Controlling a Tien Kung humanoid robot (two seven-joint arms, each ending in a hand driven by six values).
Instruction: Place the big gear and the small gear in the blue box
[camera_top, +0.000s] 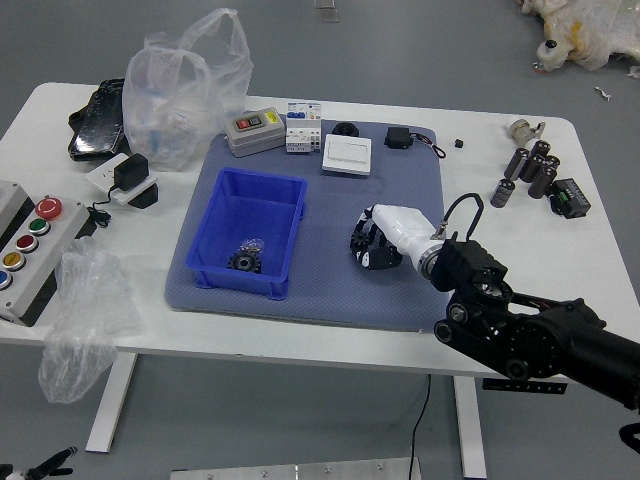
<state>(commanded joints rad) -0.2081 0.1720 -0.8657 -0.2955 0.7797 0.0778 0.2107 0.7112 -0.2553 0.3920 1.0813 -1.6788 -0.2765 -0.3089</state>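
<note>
My right hand (368, 247) is low over the grey-blue mat, its white-and-black fingers curled around the small dark gear (358, 241), which is partly hidden by them. To its left stands the blue box (231, 278), open at the top. Inside, near the box's front wall, lies the big black gear (243, 262). My left hand (42, 470) rests at the picture's bottom left corner, below the table.
Behind the box are a grey device (255, 132), white modules (303, 135) and a white square case (347, 154). A button panel (30, 250) and plastic bags (88, 300) lie left; dark cylinders (540, 170) stand at the right.
</note>
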